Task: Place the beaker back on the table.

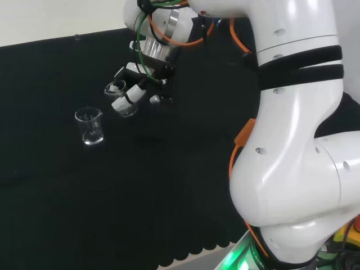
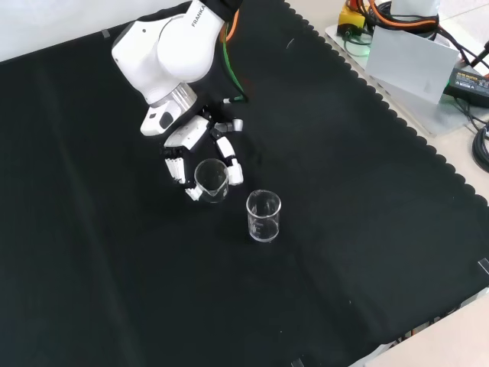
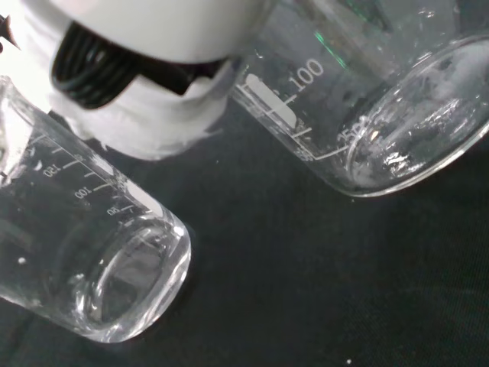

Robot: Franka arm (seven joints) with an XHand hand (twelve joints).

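Black cloth (image 2: 367, 229), robot hand (image 2: 200, 149) gripping beaker (image 2: 211, 180), second beaker (image 2: 263, 216) beside

Robotics lab, by the look of it: white arm (image 1: 292, 140) over a bench w/ black cloth (image 2: 344, 229), graduated glass beakers (image 2: 263, 216) on it. Cables & electronics gear (image 2: 416, 46) piled at the bench edge in front view

Both beakers clear glass, white graduation marks: one (image 2: 212, 180) between the fingers (image 2: 232, 170), one (image 2: 263, 216) just beside them. Fingers white, black joints. Desk cloth (image 2: 114, 290) plain black.
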